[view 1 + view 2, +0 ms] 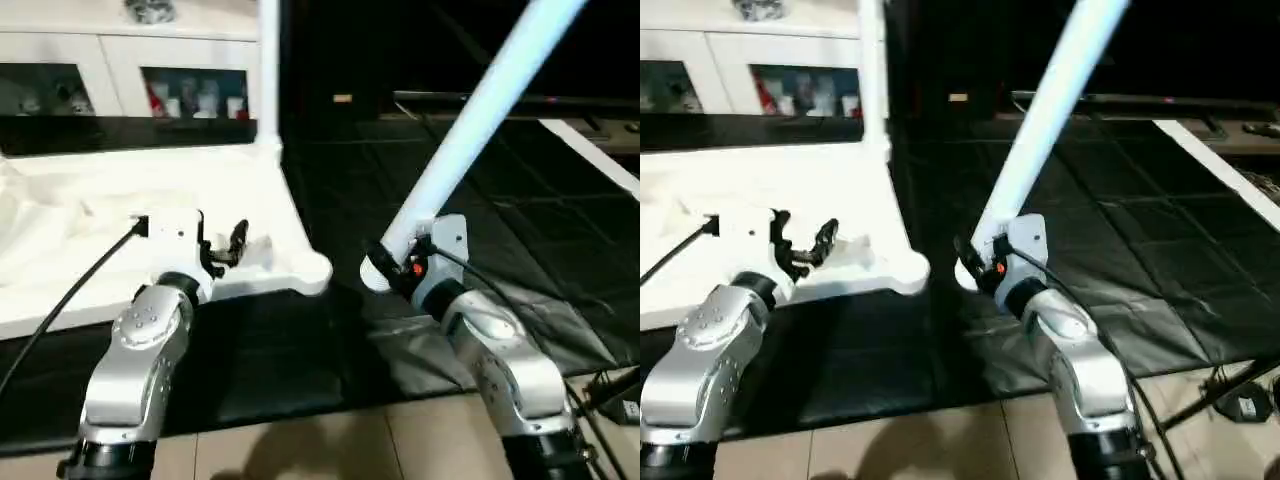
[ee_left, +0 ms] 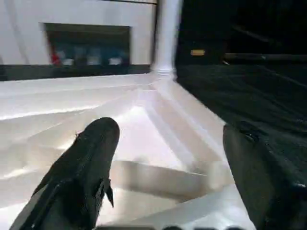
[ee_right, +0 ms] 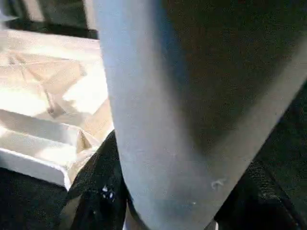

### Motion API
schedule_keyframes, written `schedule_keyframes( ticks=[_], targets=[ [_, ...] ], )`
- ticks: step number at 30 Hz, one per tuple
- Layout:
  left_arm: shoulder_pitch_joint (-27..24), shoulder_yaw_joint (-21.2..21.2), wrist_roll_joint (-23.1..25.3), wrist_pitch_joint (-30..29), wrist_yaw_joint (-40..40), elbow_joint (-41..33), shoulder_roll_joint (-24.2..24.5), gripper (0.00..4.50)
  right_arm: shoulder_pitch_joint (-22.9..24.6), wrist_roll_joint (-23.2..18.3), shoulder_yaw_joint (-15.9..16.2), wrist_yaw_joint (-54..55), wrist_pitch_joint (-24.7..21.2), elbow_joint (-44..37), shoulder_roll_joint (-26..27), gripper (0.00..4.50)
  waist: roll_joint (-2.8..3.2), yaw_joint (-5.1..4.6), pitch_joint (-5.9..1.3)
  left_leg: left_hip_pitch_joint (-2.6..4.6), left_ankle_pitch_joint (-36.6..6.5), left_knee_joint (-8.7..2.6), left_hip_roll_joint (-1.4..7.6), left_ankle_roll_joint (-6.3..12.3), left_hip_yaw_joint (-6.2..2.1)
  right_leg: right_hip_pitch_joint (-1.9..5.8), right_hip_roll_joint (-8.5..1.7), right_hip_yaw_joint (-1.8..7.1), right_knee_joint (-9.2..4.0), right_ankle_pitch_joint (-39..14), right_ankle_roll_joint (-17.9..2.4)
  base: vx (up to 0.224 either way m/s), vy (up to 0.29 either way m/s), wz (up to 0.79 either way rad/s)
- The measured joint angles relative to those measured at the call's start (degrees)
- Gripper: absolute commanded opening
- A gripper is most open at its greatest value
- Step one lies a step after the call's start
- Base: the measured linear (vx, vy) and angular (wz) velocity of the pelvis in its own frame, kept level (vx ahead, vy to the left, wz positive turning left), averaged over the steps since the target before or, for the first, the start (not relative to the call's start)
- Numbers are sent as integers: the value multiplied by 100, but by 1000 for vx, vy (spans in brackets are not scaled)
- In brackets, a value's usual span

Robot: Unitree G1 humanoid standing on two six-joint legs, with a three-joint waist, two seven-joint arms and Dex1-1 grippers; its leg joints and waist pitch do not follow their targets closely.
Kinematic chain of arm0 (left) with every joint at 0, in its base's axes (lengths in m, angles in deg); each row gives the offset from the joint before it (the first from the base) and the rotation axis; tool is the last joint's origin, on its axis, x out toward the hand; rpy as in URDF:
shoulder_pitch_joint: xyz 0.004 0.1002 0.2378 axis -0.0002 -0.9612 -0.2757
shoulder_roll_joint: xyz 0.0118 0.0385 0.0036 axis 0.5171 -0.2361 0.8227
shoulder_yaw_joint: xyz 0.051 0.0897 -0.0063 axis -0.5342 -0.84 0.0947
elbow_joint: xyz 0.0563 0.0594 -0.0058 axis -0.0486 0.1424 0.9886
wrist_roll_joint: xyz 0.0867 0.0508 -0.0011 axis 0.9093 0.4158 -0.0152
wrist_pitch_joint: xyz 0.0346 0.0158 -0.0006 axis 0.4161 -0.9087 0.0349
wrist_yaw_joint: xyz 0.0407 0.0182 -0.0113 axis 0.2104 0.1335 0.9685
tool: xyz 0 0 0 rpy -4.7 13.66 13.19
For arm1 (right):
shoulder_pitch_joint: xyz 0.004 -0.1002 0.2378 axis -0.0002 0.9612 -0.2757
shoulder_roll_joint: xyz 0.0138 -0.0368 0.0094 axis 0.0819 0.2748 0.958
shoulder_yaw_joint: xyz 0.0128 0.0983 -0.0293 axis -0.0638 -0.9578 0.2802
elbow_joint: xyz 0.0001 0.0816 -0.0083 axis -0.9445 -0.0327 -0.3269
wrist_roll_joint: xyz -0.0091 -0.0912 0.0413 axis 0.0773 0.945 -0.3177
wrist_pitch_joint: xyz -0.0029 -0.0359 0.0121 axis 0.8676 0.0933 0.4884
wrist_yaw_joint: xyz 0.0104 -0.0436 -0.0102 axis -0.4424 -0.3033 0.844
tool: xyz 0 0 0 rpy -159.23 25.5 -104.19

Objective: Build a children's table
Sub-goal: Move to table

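- Upside down on the black floor mat [image 1: 470, 250] lies the table top [image 1: 90, 200], its ribbed underside facing up and its rounded near corner socket [image 1: 312, 272] turned toward the robot.
- At the far corner of the top one leg [image 1: 268, 70] already stands upright in its socket.
- Behind the top a white cabinet [image 1: 120, 60] with glass doors runs along the back.
- The right gripper [image 1: 392, 262] is clamped round the thick end of a second leg [image 1: 480, 115], one black finger on each side of the tube as the right wrist view shows.
- That leg slants up and away to the robot's right, its upper end out of the picture.
- Its lower end hangs just beside the near corner socket, with a strip of dark mat between them; the two do not touch.
- The left gripper [image 1: 225, 248] hovers over the ribbed underside near the same corner, fingers [image 2: 93, 158] spread wide and holding nothing.
- From the left wrist view, one finger is over the white ribs and the other over the edge of the top, where the mat begins.
- A black cable [image 1: 70, 300] trails from the left wrist back toward the robot.
- Nearest the robot, tan floor tiles [image 1: 330, 445] meet the mat's edge.
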Motion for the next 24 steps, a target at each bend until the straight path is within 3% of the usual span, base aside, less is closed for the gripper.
schedule_keyframes(
  ticks=[3, 5, 6, 7, 8, 9, 10, 11, 12, 13, 16, 18, 20, 24],
  targets=[
    [-2, 5, -1, -1, 1, -17, -5, 387, -1, 32, 29, -82, 21, -1, -18, 193, 16, 11, 9, 6, -19, 6, -1, 65, 7, 258, -60, -168, -158, -82, 102, 114, 36, 63],
    [-2, 14, 0, -3, 3, -18, -4, 387, -3, 39, 76, -101, 71, -1, -34, 193, 26, 5, 12, 23, 27, 12, -44, 154, -55, 372, -54, -146, -211, -148, 128, 177, 30, 62],
    [-40, 38, 5, -11, 6, -20, 12, 387, -34, 11, 124, -141, 78, -1, 12, 193, -6, -25, 5, 68, 1, 14, -145, 239, -95, 293, -8, 29, -25, -288, -119, 204, 19, 60],
    [-80, 91, 24, -22, 17, -18, 38, 387, -63, -40, 160, -180, 89, -7, 88, 193, -26, -80, -3, 100, -50, 46, -219, 281, -116, 169, 13, 212, 268, -372, -259, 222, 7, 44],
    [-100, 127, 39, -31, 17, -18, 93, 387, -63, -112, 158, -201, 90, -40, 156, 193, -33, -120, -6, 131, -109, 102, -255, 321, -104, -11, 47, 367, 588, -389, -255, 158, -3, 17],
    [-92, 132, 46, -31, 17, -32, 105, 387, -60, -185, 146, -203, 90, -60, 177, 193, -66, -157, -22, 160, -166, 165, -319, 338, -77, -300, 66, 519, 764, -372, -182, 158, -3, 17],
    [-81, 114, 44, -24, 5, -58, 81, 387, -46, -245, 84, -202, 95, -64, 180, 193, -143, -168, -53, 168, -208, 208, -391, 357, 0, -521, 42, 669, 671, -265, -51, 87, -21, 4],
    [-52, 87, 44, -8, -4, -94, 64, 387, -31, -240, -16, -186, 176, -65, 163, 193, -255, -175, -77, 148, -252, 274, -478, 353, 81, -626, -25, 839, 511, 76, 128, 53, -46, 18],
    [-40, -21, 43, -2, -21, -103, -27, 387, 46, -198, -183, -118, 321, -38, 77, 193, -260, -157, -82, 115, -282, 322, -458, 376, 153, -647, -20, 906, 598, 8, 130, 53, -46, 18],
    [-43, -145, 38, -1, -81, -104, -40, 387, 41, -200, -319, -77, 358, -1, 34, 193, -263, -118, -81, 108, -276, 269, -424, 368, 191, -658, 18, 935, 579, 30, 104, 40, -71, 12],
    [-43, -215, 32, 5, -244, -104, 61, 387, 29, -326, -589, -103, 356, -1, 46, 193, -223, -170, -79, 107, -205, 203, -324, 158, 190, -656, 119, 909, 472, 115, 48, 13, -46, -4],
    [-42, -249, 31, 7, -430, -104, 236, 387, 29, -352, -645, -58, 375, -1, 92, 193, -199, -209, -67, 117, -191, 190, -268, 127, 193, -634, 144, 855, 384, 157, -34, 0, 0, 0],
    [-49, -420, -38, -27, -838, -104, 476, 387, 28, -483, -800, 4, 429, -1, 155, 193, -184, -206, -58, 116, -185, 191, -215, 79, 240, -620, 144, 825, 355, 190, -47, -29, -2, 4],
    [0, -925, -146, -144, -1951, -21, 1052, 387, -44, -493, -898, 46, 455, 0, 41, 193, -158, -178, -27, 186, -183, 192, -147, 76, 358, -563, 129, 816, 351, 184, -15, -64, -4, 4]
  ],
)
